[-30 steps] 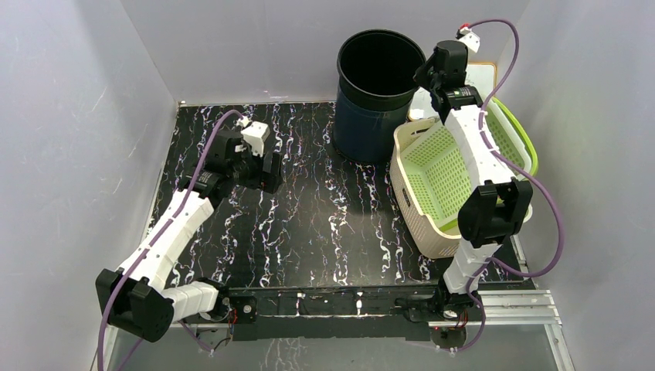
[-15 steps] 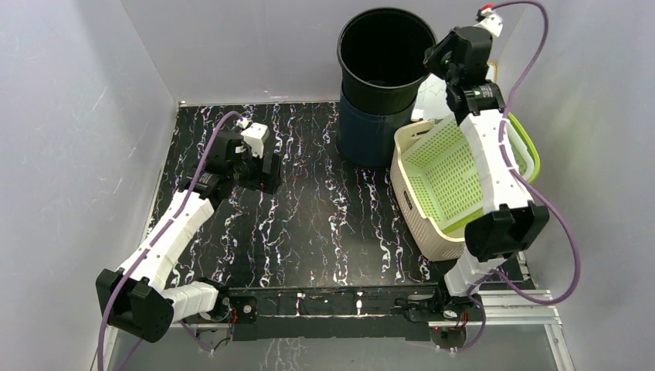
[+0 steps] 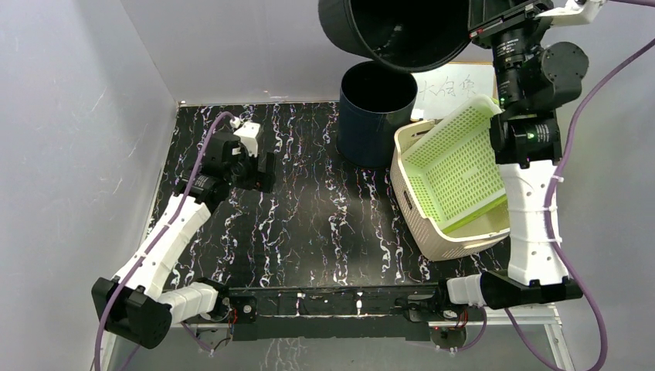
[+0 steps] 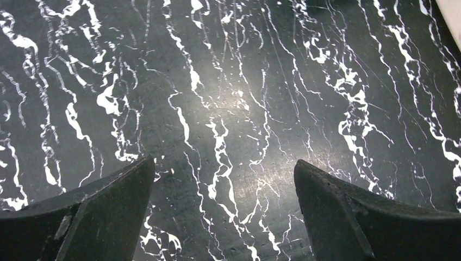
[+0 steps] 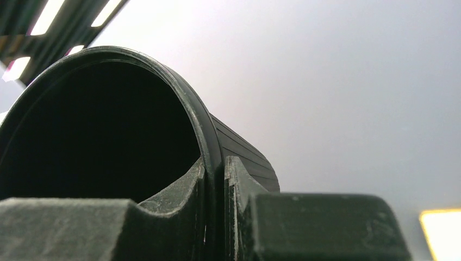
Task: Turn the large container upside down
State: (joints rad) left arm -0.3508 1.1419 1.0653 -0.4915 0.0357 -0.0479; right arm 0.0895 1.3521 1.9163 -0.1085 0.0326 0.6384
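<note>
While the right gripper [image 5: 215, 168] pinches the rim of the large container [image 3: 394, 31] tight, the container hangs high in the air beside the hand, tipped partway over. Far below that hand stands a dark blue bin [image 3: 375, 124], with a white basket [image 3: 440, 232] next to it. The left gripper [image 4: 223, 163] is wide open, with the dark table [image 4: 234, 81] well below its fingers.
</note>
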